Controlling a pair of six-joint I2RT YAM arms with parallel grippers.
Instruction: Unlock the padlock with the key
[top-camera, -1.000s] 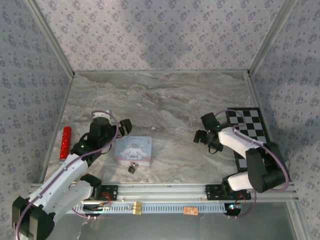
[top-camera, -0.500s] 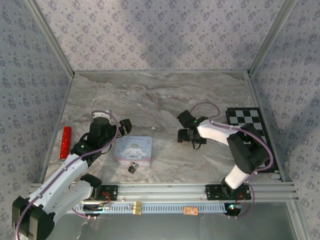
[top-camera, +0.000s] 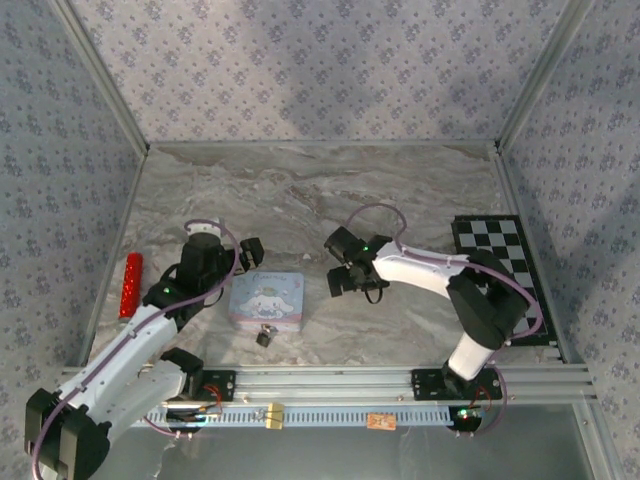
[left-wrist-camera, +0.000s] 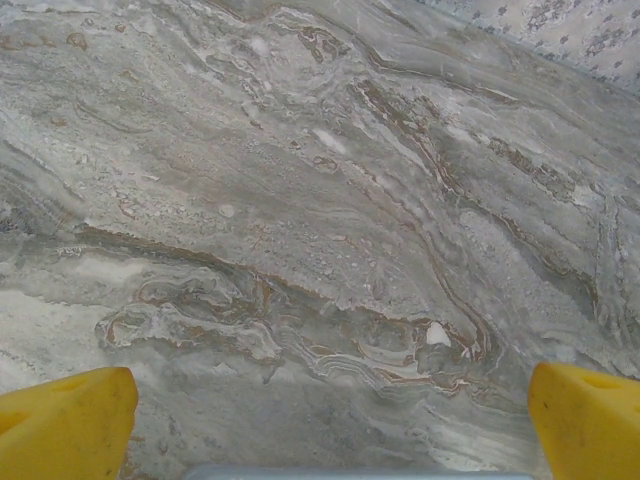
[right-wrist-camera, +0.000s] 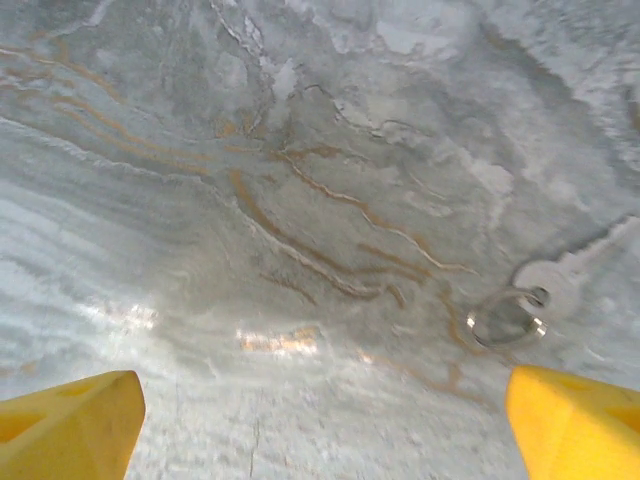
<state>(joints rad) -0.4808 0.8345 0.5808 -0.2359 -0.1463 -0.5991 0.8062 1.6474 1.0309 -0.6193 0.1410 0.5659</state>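
Silvery key (right-wrist-camera: 572, 274), near right pincer (right-wrist-camera: 322, 412), untouched

A marble-patterned table top (top-camera: 320, 190), grey with brown veins, fills the floor of the enclosure. On it, at about 8 o'clock from the middle, lies a pastel blue-pink tin box (top-camera: 266, 300) with a cartoon figure on its lid, flat and lid up. Well apart from it, at 9 o'clock by the left edge, a red cylinder (top-camera: 131, 284) lies lengthwise along that edge. At 3 o'clock a black-and-white checkerboard (top-camera: 495, 250) lies flat against the right edge. Patterned wallpaper panels (top-camera: 320, 60) (pale, with small repeated motifs) close in three sides. At 6 o'clock runs an aluminium rail (top-camera: 330, 380), with a small orange tag (top-camera: 379, 421) below it.
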